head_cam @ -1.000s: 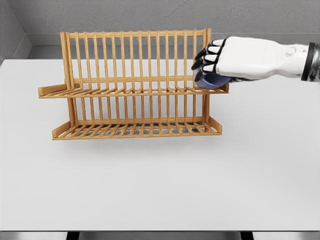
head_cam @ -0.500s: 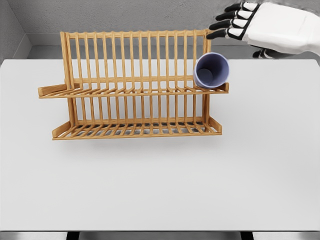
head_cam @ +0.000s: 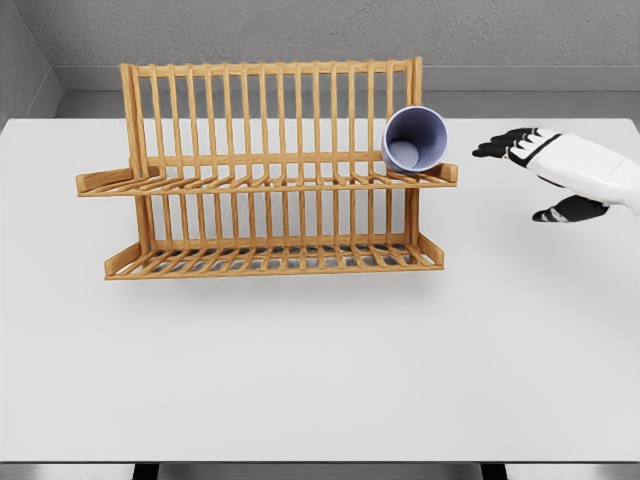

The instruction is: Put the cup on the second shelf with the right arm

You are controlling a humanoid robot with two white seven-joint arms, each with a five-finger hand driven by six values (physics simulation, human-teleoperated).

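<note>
A lavender-blue round cup (head_cam: 414, 140) was seen standing upright at the right end of the upper shelf of a two-tier slatted wooden dish rack (head_cam: 265, 170), its open mouth turned towards the camera and its inside empty. The cup was next to the rack's right upright post. No writing or label could be made out on it. The white right hand (head_cam: 548, 172) with black fingers (head_cam: 504, 146) was held apart from the cup, to its right, above the white table (head_cam: 320, 350), its fingers spread and gripping nothing.
</note>
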